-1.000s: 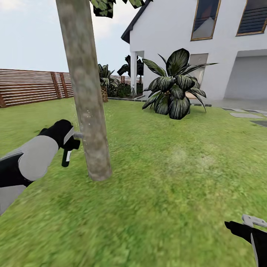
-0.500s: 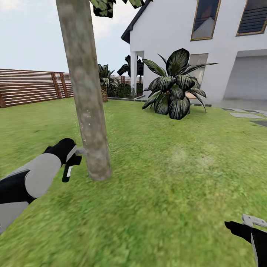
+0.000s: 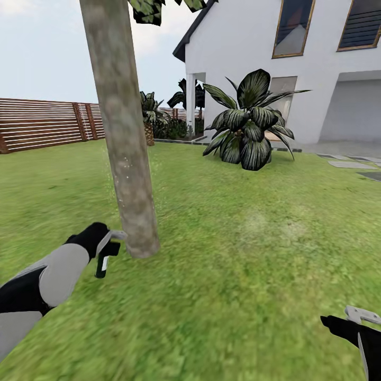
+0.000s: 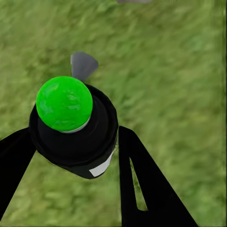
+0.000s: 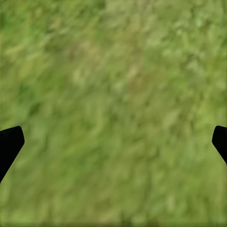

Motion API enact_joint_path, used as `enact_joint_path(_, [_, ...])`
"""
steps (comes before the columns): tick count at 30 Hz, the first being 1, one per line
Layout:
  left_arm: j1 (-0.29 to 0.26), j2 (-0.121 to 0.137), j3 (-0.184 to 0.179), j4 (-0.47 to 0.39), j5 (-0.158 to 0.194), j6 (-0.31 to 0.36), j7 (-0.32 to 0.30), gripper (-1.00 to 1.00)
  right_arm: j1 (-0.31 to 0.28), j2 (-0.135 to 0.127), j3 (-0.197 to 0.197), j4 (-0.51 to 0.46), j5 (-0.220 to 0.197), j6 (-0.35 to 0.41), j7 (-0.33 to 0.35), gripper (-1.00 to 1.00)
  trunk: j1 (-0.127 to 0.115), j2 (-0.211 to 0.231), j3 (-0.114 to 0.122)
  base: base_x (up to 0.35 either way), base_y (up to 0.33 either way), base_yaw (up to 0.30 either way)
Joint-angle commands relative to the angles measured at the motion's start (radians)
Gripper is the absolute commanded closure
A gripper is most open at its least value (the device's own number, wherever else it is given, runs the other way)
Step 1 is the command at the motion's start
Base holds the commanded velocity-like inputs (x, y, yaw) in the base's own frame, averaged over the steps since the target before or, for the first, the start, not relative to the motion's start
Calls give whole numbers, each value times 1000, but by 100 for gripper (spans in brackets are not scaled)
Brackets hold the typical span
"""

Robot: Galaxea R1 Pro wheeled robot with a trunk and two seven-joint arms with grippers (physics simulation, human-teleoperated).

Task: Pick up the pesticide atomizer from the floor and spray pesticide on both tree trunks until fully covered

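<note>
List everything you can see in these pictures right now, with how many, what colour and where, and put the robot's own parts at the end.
tree trunk: one, grey-brown, left of centre on the lawn
pesticide: white specks on the bark
lawn: green, all around
fence: brown slats, far left
house: white, upper right
broad-leaved plant: one, dark green, before the house
paving: grey, far right
pesticide atomizer: one, black with green top, in left gripper
left gripper: near trunk base
right gripper: lower right, over grass

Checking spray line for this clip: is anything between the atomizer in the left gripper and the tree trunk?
Nothing visible. The left gripper holds the atomizer right beside the base of the tree trunk, with only open air over grass between them.
</note>
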Motion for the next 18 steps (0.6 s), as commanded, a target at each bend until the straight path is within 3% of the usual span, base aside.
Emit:
enact_joint_path(1, [3, 0, 8, -1, -1, 1, -4, 100, -1, 0, -3, -2, 11, 3, 9, -100, 0, 0, -1, 0, 0, 0])
enact_joint_path(7, [76, -1, 11, -2, 121, -85, -4, 100, -1, 2, 0, -1, 11, 3, 12, -100, 0, 0, -1, 0, 0, 0])
enact_joint_path(10, [83, 0, 12, -1, 136, -100, -3, 100, -1, 2, 0, -1, 11, 3, 10, -100, 0, 0, -1, 0, 0, 60])
enact_joint_path(13, [124, -3, 12, -2, 141, -124, -4, 100, -1, 4, 0, -1, 11, 3, 10, -100, 0, 0, -1, 0, 0, 211])
enact_joint_path(18, [142, -4, 12, -1, 142, -153, -4, 100, -1, 6, 0, -2, 11, 3, 10, -100, 0, 0, -1, 0, 0, 249])
